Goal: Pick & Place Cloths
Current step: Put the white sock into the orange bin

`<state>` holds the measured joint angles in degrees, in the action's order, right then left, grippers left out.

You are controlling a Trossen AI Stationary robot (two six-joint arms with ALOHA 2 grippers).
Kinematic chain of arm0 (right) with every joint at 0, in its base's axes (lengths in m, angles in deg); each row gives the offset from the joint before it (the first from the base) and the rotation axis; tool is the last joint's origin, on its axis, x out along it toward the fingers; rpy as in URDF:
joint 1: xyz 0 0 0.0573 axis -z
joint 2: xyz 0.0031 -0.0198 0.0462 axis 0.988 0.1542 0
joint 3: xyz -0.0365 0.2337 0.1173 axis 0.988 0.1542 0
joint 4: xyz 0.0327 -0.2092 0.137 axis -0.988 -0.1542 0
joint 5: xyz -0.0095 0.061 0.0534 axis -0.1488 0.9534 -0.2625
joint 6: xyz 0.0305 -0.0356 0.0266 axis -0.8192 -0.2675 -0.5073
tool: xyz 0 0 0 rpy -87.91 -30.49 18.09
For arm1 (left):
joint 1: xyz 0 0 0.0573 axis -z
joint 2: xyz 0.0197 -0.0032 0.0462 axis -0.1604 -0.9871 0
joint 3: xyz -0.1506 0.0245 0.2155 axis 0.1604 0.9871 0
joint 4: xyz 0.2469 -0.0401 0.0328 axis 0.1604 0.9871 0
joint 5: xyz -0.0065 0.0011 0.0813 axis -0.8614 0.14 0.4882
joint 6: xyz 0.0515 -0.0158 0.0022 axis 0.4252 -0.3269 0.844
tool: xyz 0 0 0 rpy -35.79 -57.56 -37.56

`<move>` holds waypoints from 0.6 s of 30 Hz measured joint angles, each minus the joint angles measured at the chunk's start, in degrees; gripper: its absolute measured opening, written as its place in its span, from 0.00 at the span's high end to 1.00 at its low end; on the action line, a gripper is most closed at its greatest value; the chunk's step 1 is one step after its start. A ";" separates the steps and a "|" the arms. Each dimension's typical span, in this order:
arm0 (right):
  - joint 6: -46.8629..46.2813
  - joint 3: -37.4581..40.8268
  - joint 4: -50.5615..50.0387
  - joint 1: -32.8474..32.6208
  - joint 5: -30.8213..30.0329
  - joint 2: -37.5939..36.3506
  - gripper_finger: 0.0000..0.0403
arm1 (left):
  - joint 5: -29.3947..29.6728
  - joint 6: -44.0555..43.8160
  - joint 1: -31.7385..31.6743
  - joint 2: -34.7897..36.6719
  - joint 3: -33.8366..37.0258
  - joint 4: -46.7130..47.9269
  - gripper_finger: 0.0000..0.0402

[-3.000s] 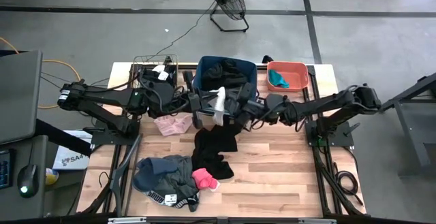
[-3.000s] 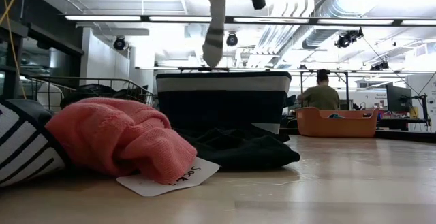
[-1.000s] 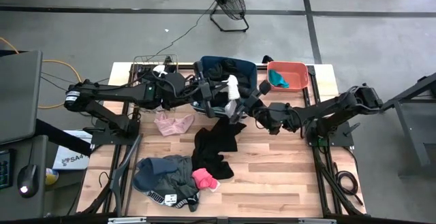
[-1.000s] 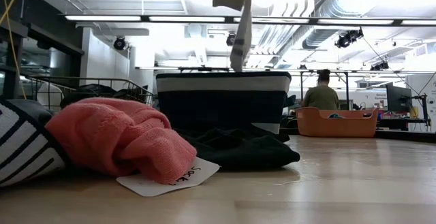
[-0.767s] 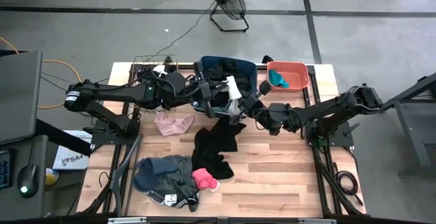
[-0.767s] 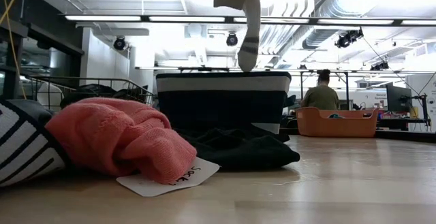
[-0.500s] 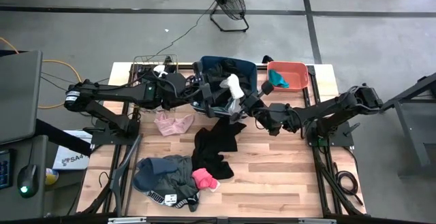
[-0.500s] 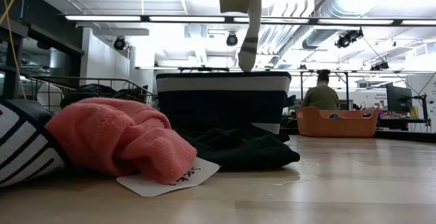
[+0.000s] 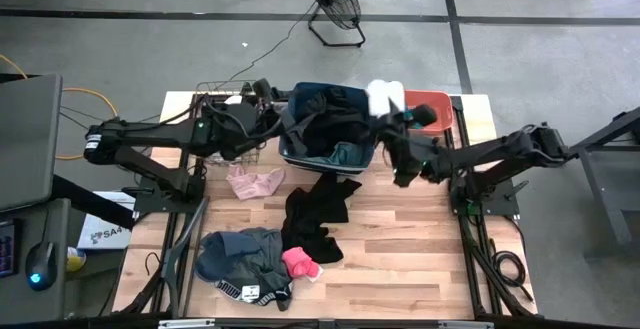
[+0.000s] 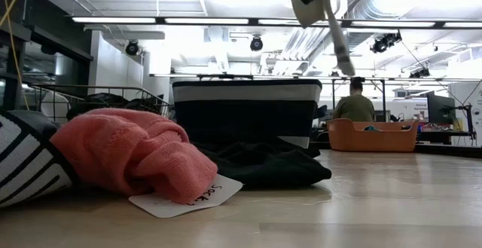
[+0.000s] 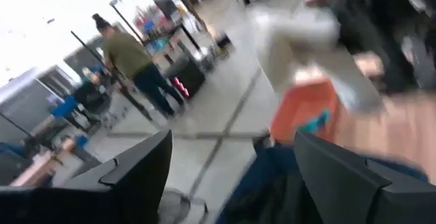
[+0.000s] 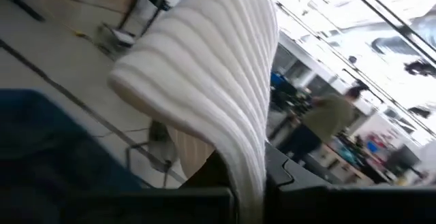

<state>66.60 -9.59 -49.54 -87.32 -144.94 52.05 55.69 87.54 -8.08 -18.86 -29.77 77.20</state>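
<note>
white ribbed sock (image 9: 380, 97) is what i have clamped in the right end effector (image 9: 397, 119), its fingers shut on the fabric and lifted well above the surface (image 9: 400, 259); in the low view the sock (image 10: 325, 13) hangs long-axis downward, tilted a little, with its free end trailing toward the coral tub (image 10: 373, 136). from above, the sock sits between the blue bin (image 9: 330, 129) and the coral tub (image 9: 424, 109), right at the tub's near rim, so the tub lies just beyond the end effector and the bin beside it on the other side. my guess is the drop turns on carrying it the last bit over that rim. my left end effector (image 9: 262, 109) waits at the bin's far side with its fingers (image 11: 133, 173) spread and nothing between them. other cloths, the black piece (image 9: 318, 214) and the pink one (image 9: 300, 263), lie on the surface nearer me.
</note>
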 joint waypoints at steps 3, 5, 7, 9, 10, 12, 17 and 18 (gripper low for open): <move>0.00 -0.07 -2.35 4.28 -0.07 -1.65 0.99 | 0.03 -2.45 0.00 0.90 0.03 3.43 0.25; -0.20 -0.04 -3.74 7.35 0.71 -1.93 0.99 | 0.08 -4.17 -0.02 1.83 0.14 7.11 0.26; -0.42 -0.04 -4.43 10.35 2.01 -2.14 0.99 | 0.09 -5.93 -0.02 2.32 0.07 8.80 0.26; -2.56 -0.04 -6.52 13.01 4.03 -2.27 0.99 | 0.05 -7.43 -0.02 3.00 0.11 11.92 0.27; -5.59 -0.04 -8.87 14.23 5.23 -2.31 0.99 | 0.04 -8.20 -0.02 3.10 0.11 12.45 0.27; -13.38 -0.04 -15.32 16.68 7.73 -2.38 0.99 | -0.01 -9.60 -0.01 3.66 0.11 14.84 0.27; -38.15 0.00 -35.78 21.83 16.86 -4.27 0.99 | -0.17 -14.11 -0.02 4.71 0.12 20.30 0.27; -42.58 0.00 -39.06 23.00 19.59 -4.71 0.99 | -0.19 -14.61 -0.02 4.85 0.18 21.29 0.27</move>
<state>24.02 -9.59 -88.59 -64.31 -125.35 47.33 55.50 72.93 -8.10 -14.01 -29.59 98.50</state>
